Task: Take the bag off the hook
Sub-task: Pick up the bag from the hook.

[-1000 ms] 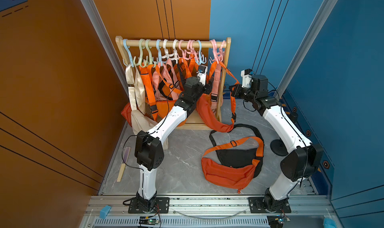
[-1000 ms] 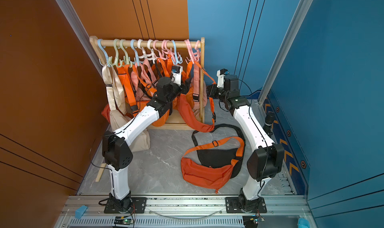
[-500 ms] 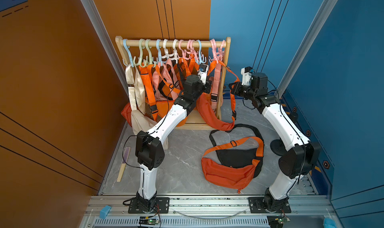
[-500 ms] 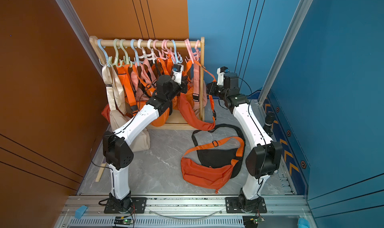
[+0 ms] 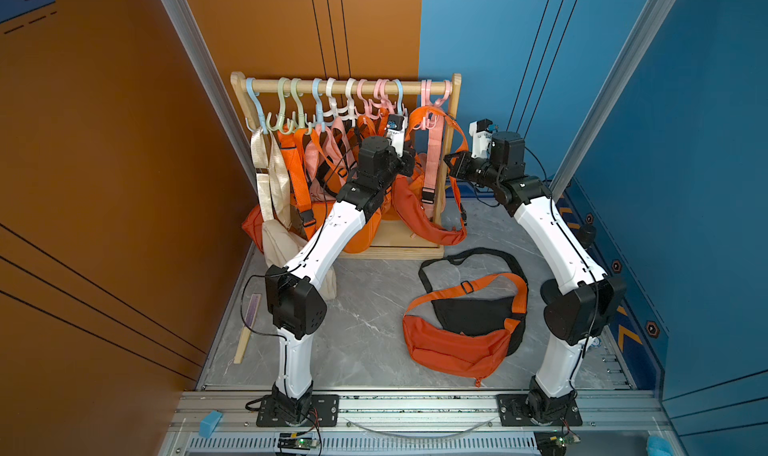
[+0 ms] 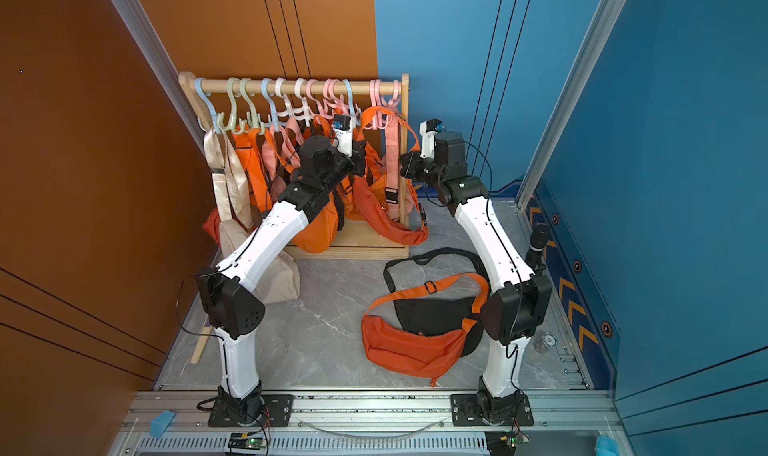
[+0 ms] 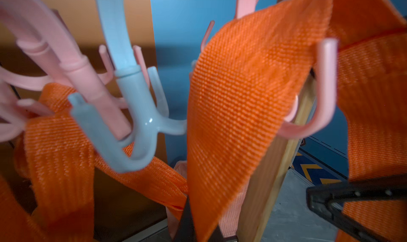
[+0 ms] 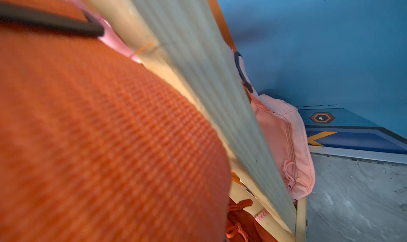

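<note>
An orange bag (image 5: 424,221) (image 6: 386,221) hangs at the right end of the wooden rack. Its strap (image 5: 432,111) (image 7: 237,97) loops over a pink hook (image 5: 428,101) (image 7: 317,110). My left gripper (image 5: 409,161) (image 6: 359,161) (image 7: 198,229) is shut on the strap just below the hook. My right gripper (image 5: 451,163) (image 6: 403,165) is on the outer side of the rack post, shut on the strap's other run. One of its black fingers (image 7: 352,192) lies against that run. In the right wrist view the strap (image 8: 99,130) fills most of the picture and the jaws are hidden.
The rail (image 5: 353,86) carries several more hooks with orange, pink and beige bags (image 5: 282,242). A pink bag (image 8: 286,141) hangs behind the post (image 8: 198,75). An orange bag (image 5: 453,346) and a black one (image 5: 478,315) lie on the floor.
My left gripper has shut on the orange strap. My right gripper has risen a little and moved in toward the rack post, and the strap's top now arches higher at the hook.
</note>
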`<act>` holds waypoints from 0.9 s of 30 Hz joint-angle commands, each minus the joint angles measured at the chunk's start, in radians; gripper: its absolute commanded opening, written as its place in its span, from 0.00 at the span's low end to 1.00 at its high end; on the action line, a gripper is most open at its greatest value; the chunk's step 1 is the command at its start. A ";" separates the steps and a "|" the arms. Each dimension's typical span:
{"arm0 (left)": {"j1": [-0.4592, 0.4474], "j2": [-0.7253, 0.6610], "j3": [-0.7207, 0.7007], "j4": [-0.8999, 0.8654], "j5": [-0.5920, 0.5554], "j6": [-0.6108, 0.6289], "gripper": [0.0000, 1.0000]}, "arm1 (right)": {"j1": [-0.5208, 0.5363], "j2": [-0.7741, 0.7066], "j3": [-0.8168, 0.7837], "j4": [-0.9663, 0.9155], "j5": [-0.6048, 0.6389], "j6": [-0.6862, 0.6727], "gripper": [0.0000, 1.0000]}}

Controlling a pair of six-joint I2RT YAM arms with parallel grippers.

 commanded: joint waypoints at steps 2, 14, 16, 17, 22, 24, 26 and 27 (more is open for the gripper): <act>0.015 -0.079 0.019 -0.024 0.030 -0.025 0.00 | 0.015 0.018 0.054 -0.034 -0.016 0.002 0.00; 0.032 -0.146 0.012 -0.048 0.033 -0.022 0.00 | 0.041 0.027 0.114 -0.061 -0.003 0.009 0.00; 0.032 -0.163 -0.002 -0.050 0.034 -0.022 0.00 | 0.045 0.024 0.118 -0.066 -0.002 0.008 0.00; 0.032 -0.174 -0.016 -0.047 0.034 -0.021 0.00 | 0.049 0.020 0.118 -0.069 -0.001 0.006 0.00; 0.031 -0.254 -0.118 -0.014 0.035 -0.024 0.00 | 0.065 -0.013 0.111 -0.094 0.014 -0.012 0.00; 0.025 -0.293 -0.166 -0.004 0.035 -0.012 0.00 | 0.074 -0.034 0.102 -0.105 0.023 -0.022 0.00; 0.013 -0.338 -0.216 0.000 0.031 0.016 0.00 | 0.085 -0.064 0.081 -0.114 0.035 -0.036 0.00; 0.008 -0.358 -0.237 -0.001 0.028 0.027 0.00 | 0.091 -0.075 0.071 -0.118 0.041 -0.043 0.00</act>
